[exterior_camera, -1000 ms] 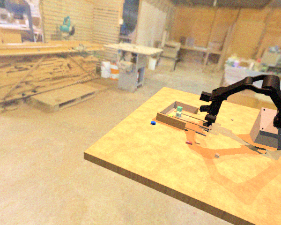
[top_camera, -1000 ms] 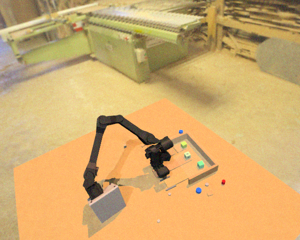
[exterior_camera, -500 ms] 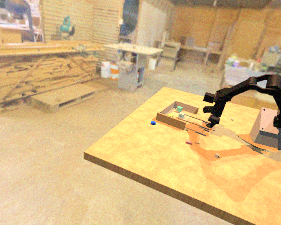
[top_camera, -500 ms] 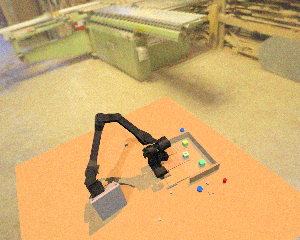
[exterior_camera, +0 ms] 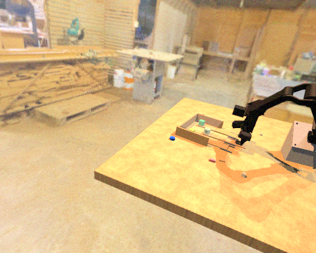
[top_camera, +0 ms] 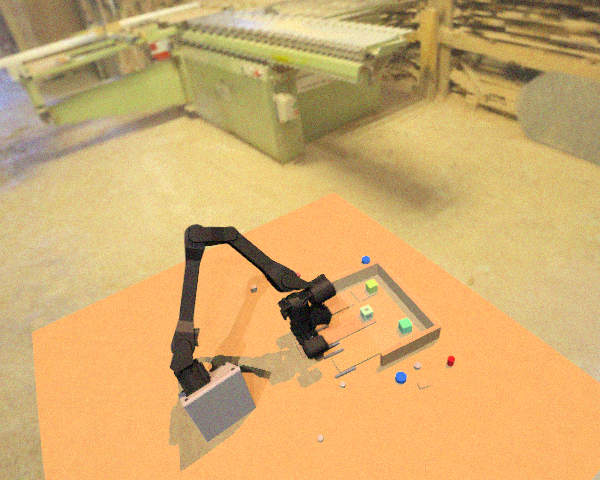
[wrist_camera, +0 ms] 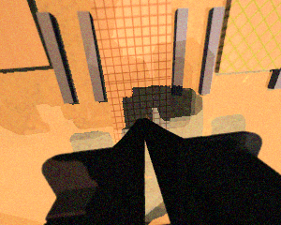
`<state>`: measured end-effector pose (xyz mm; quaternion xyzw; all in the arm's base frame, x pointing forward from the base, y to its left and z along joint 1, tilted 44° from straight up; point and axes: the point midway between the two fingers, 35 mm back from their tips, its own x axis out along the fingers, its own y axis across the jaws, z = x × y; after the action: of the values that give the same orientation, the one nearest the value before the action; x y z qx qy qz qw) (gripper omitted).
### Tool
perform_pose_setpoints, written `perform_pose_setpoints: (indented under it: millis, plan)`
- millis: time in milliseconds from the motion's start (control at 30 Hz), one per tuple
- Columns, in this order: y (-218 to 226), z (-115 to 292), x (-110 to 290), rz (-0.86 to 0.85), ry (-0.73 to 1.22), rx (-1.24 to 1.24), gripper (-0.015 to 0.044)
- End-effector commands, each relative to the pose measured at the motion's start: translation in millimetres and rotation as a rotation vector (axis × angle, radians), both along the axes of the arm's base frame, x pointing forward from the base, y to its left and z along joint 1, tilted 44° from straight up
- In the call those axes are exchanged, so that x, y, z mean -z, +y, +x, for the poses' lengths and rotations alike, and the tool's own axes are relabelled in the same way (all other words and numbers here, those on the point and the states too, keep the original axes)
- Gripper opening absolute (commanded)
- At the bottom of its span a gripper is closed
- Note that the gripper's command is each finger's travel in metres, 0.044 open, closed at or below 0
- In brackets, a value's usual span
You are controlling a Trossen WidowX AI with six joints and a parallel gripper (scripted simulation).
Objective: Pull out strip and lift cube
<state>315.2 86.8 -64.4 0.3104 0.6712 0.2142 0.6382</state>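
The labelled cube [top_camera: 366, 312] [exterior_camera: 207, 131], pale green with a dark mark on top, stands on the middle strip [top_camera: 348, 321] [wrist_camera: 136, 47], which has a red grid in the wrist view. My gripper [exterior_camera: 238, 143] [wrist_camera: 142, 123] is shut with nothing seen between the tips. Its tips are low over the near part of that strip; whether they touch it is hidden. A yellow-green cube [top_camera: 371, 286] [exterior_camera: 192, 129] and a green cube [top_camera: 405, 326] [exterior_camera: 201, 122] stand to either side. A yellow-hatched strip [wrist_camera: 258, 37] and a plain strip [wrist_camera: 14, 37] flank the middle one.
The walled tray [top_camera: 409, 348] [exterior_camera: 190, 136] surrounds the cubes and opens toward the arm. Low grey rails [top_camera: 346, 372] [wrist_camera: 58, 56] stand beside the strips' near ends. A blue disc [top_camera: 400, 377], a red cylinder [top_camera: 450, 361] and a small grey block [top_camera: 253, 288] [exterior_camera: 244, 174] lie outside.
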Motion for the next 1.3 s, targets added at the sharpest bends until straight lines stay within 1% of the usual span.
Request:
perform_pose_setpoints:
  millis: [0, 1267]
  plan:
    - [7.0, -14.3, 2.1, 0.004, 0.029, -0.014, 0.0]
    - [13.2, -66.9, -5.0, 0.004, 0.032, -0.014, 0.0]
